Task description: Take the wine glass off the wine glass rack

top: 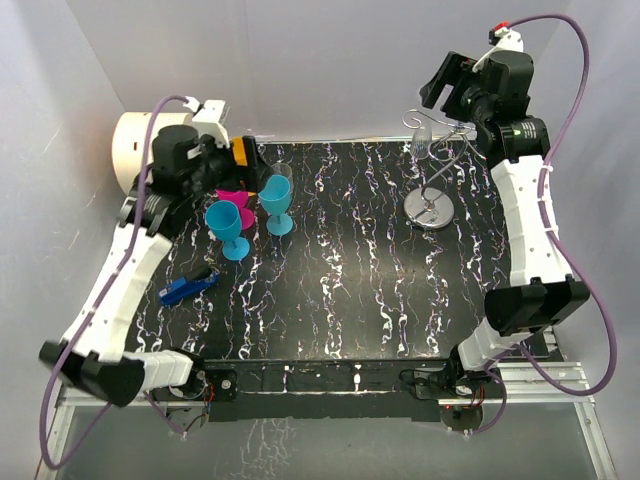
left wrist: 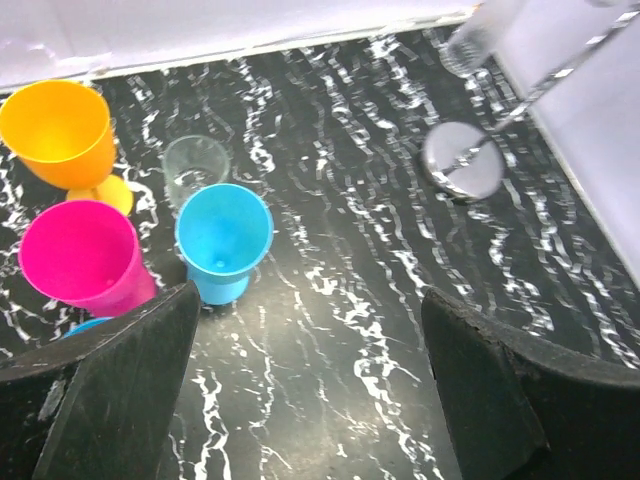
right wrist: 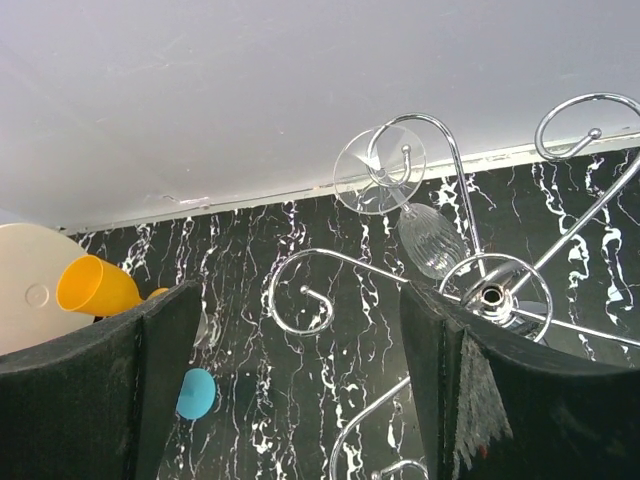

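Note:
The silver wire wine glass rack [top: 428,208] stands at the back right of the table on its round disc base. Its spiral arms fill the right wrist view [right wrist: 310,295]. A clear wine glass [right wrist: 428,238] hangs upside down from one curled arm, its foot [right wrist: 378,170] caught in the hook. It also shows in the top view [top: 422,140]. My right gripper [right wrist: 290,390] is open and empty, above the rack, with the glass beyond its right finger [right wrist: 450,380]. My left gripper [left wrist: 310,400] is open and empty, hovering over the table near the cups.
Coloured cups stand at the back left: orange [left wrist: 58,128], pink [left wrist: 75,255], blue [left wrist: 223,235] and a clear tumbler [left wrist: 195,165]. A second blue cup [top: 228,225] and a blue clip [top: 188,288] lie further left. A white cylinder [top: 130,150] stands at the far left corner.

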